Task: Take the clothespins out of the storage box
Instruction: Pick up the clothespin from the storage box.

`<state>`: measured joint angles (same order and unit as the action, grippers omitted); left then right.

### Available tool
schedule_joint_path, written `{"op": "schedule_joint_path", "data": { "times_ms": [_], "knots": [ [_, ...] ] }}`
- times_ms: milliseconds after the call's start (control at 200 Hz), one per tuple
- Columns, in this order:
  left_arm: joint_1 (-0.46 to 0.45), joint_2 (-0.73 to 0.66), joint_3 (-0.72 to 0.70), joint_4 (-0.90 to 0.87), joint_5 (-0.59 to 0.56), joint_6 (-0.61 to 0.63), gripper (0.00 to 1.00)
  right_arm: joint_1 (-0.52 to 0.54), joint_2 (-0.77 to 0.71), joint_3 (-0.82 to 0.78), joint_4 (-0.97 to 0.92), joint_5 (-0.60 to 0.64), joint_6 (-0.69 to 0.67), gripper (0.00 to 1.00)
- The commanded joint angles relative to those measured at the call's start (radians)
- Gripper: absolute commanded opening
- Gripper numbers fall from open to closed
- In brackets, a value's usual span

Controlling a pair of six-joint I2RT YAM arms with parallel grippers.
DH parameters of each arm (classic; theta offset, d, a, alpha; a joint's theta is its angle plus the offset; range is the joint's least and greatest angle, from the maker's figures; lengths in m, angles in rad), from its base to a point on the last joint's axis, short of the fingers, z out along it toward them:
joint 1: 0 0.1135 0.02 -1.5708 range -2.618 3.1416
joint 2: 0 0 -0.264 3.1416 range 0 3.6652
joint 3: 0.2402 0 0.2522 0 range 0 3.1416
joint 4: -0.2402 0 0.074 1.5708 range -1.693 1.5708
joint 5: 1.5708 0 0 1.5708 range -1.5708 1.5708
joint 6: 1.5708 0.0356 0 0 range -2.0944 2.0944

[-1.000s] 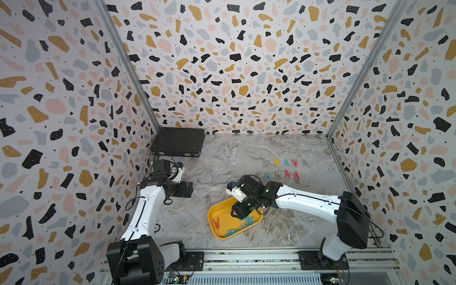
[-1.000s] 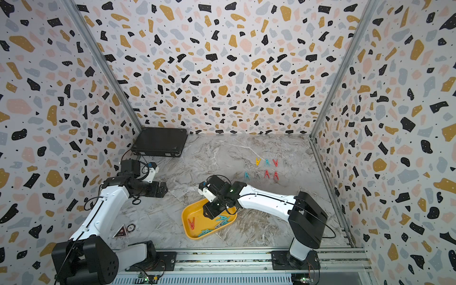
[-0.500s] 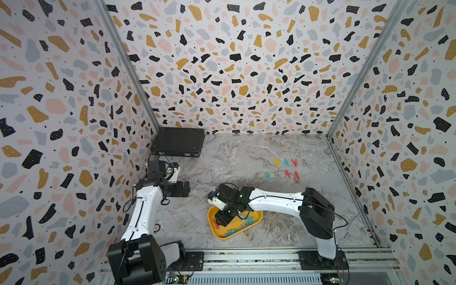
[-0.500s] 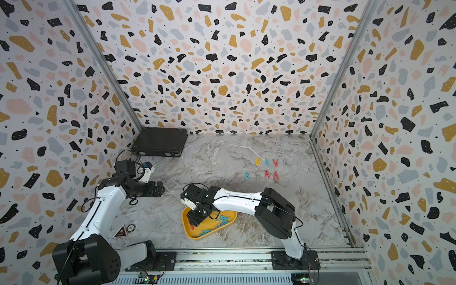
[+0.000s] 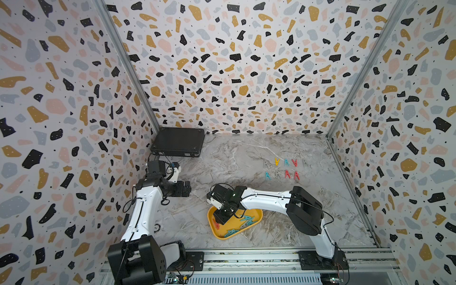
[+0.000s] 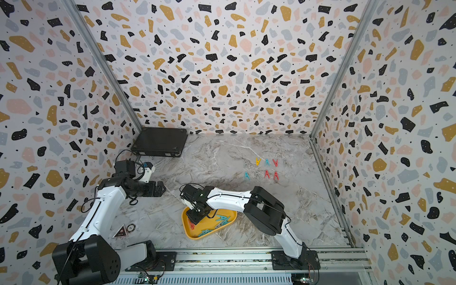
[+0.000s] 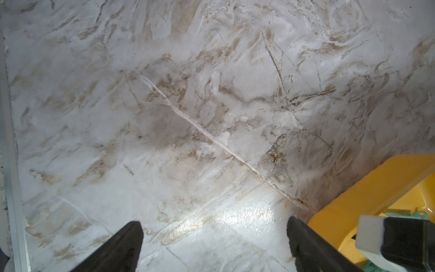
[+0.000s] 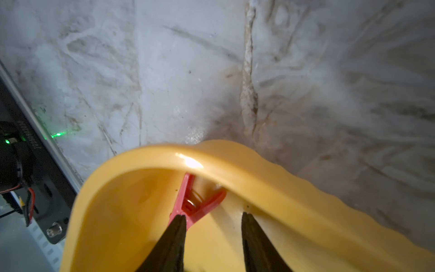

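Observation:
The yellow storage box [image 5: 257, 214] [image 6: 232, 214] lies near the table's front edge. Several teal clothespins [image 5: 246, 219] and one red clothespin [image 8: 196, 200] [image 5: 216, 225] are in it. My right gripper [image 8: 213, 215] [image 5: 222, 218] reaches down into the box's left corner. Its jaws stand apart, one fingertip [image 8: 180, 221] touches the red pin's narrow end, and nothing is between them. Two rows of clothespins [image 5: 286, 169] [image 6: 266, 169] lie on the marble at the back right. My left gripper [image 7: 213, 226] [image 5: 185, 188] hangs open over bare table left of the box [image 7: 376, 188].
A flat black hard case [image 5: 177, 144] sits in the back left corner. Patterned walls close three sides, and a metal rail [image 5: 246, 259] runs along the front. A triangular warning sticker [image 6: 121, 232] lies by the left arm's base.
My right gripper has moved left across the box, from its right part to the left corner by the red pin, and its jaws have narrowed a little. The left arm has barely moved.

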<state>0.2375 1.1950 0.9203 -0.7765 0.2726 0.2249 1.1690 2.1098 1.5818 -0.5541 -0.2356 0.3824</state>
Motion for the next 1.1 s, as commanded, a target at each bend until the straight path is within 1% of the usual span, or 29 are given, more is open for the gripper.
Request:
{"op": "schedule_joint_path", "data": {
  "times_ms": [0,275,526,806,1096],
  "knots": [
    [0.002,-0.018,-0.010,0.005,0.021,0.017,1.00,0.002,0.004,0.038,-0.029,-0.001,0.010,0.44],
    [0.003,-0.021,-0.011,0.004,0.023,0.016,1.00,0.001,0.024,0.039,-0.027,0.005,0.016,0.44],
    [0.003,-0.022,-0.009,0.003,0.023,0.018,1.00,0.003,0.057,0.041,-0.052,0.050,0.025,0.40],
    [0.003,-0.023,-0.009,0.003,0.023,0.018,1.00,0.001,0.019,0.015,-0.067,0.133,0.038,0.26],
    [0.003,-0.025,-0.010,0.003,0.023,0.018,1.00,0.001,-0.032,-0.025,-0.061,0.174,0.038,0.14]
  ]
}}
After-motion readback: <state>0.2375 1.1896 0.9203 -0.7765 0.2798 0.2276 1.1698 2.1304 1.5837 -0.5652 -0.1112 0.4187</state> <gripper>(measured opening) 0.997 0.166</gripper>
